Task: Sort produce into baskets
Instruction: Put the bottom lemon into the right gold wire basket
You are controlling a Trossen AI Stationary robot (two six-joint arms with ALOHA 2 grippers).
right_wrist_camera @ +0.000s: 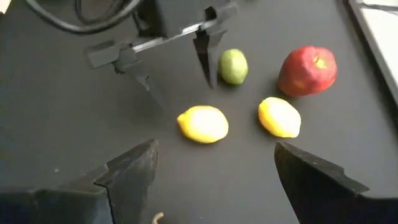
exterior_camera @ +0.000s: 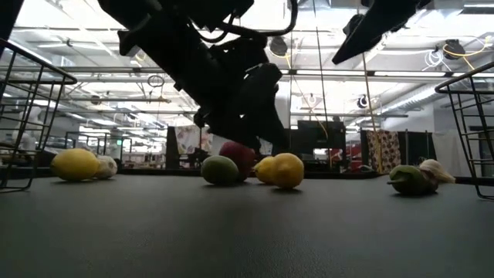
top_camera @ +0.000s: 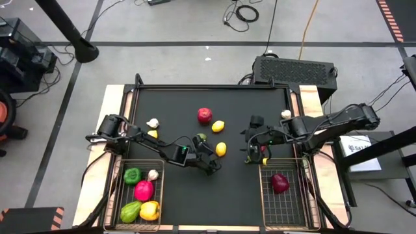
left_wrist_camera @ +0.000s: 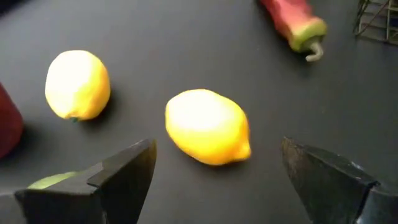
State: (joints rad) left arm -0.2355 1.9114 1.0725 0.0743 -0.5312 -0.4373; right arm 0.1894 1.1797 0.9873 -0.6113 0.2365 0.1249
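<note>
The black tabletop (top_camera: 175,104) carries 2 wire baskets along its near edge: the left basket (top_camera: 119,195) holds a green pepper, a pink-red pepper, a yellow pepper, another green piece and a garlic bulb, while the right basket (top_camera: 265,201) holds 1 dark red piece. The left gripper (top_camera: 209,158) sits low near the middle with its jaws spread wide and empty, lined up on the nearer lemon (left_wrist_camera: 208,126), which lies between its fingers but apart from both. The right gripper (top_camera: 253,151) hovers just beside the right basket's far rim, also open and empty, above a chili (left_wrist_camera: 293,22). Loose produce nearby: a red apple (top_camera: 205,116), a second lemon (top_camera: 218,126), a lime (right_wrist_camera: 233,66) close to the left gripper's finger, and garlic bulbs (top_camera: 153,123) by each arm. The main risk, as I judge it, is the smooth, rounded lemon squirting out or rolling if the jaws close off-centre; a finger may also nudge the lime, and the 2 arms work close enough to clash.
</note>
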